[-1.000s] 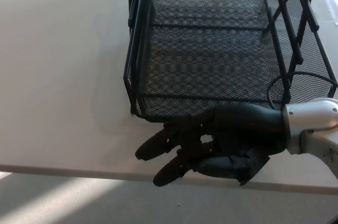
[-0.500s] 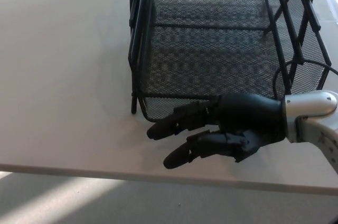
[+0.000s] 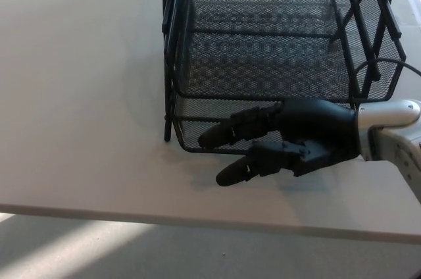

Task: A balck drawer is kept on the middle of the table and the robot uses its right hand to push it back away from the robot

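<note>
Your item on the bench (image 3: 79,95): one black drawer (image 3: 270,62), a wire-mesh tray set in a frame of thin black rods, standing in the upper middle to right of the head view. Its long axis runs away from you toward the far edge, with the low front wall facing you and the near front corner resting on the pale surface. The mesh is fine and see-through, the floor flat, the side walls bounded by slanted bars. Your right hand (image 3: 296,141) enters from the right on a silver-grey wrist, a dark cable looping above it. It lies low and roughly level, palm turned toward the bench, its fingers (image 3: 227,133) stretched leftward and spread, holding nothing. The upper finger lies against the drawer's front mesh wall; the lower one sits just in front of it over the bench. The bench is smooth, matt and off-white, its near edge crossing the bottom of the view.
</note>
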